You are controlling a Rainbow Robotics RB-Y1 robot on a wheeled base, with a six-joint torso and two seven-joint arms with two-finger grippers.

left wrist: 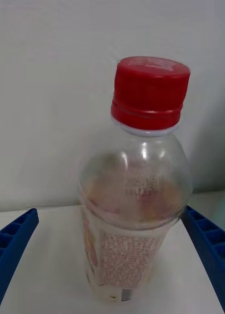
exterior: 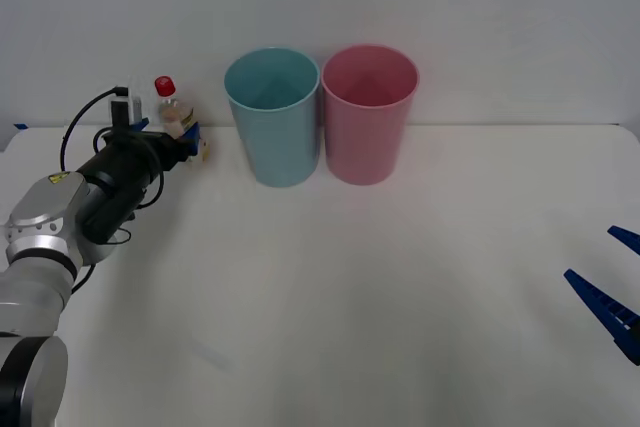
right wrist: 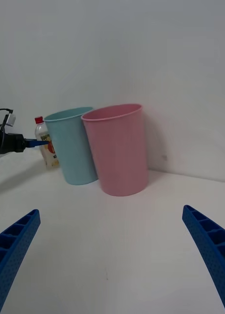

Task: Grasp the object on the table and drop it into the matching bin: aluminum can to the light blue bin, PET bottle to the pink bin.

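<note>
The PET bottle [exterior: 170, 109], small and clear with a red cap and a yellow-orange label, stands upright at the far left of the white table [exterior: 350, 307]. My left gripper [exterior: 188, 137] is open, one blue finger on each side of the bottle [left wrist: 134, 206] at label height. The light blue bin [exterior: 273, 117] stands to the right of the bottle, with the pink bin [exterior: 368, 114] touching its right side. Low at the right edge, my right gripper [exterior: 590, 253] waits open and holds nothing. From the right wrist I see the bottle [right wrist: 45, 142] to the left of the light blue bin [right wrist: 73, 147] and the pink bin [right wrist: 119, 149].
A plain white wall rises just behind the bins and the bottle. A black cable [exterior: 85, 112] loops over the left wrist. Open white tabletop stretches between the bins and the right gripper [right wrist: 110, 213].
</note>
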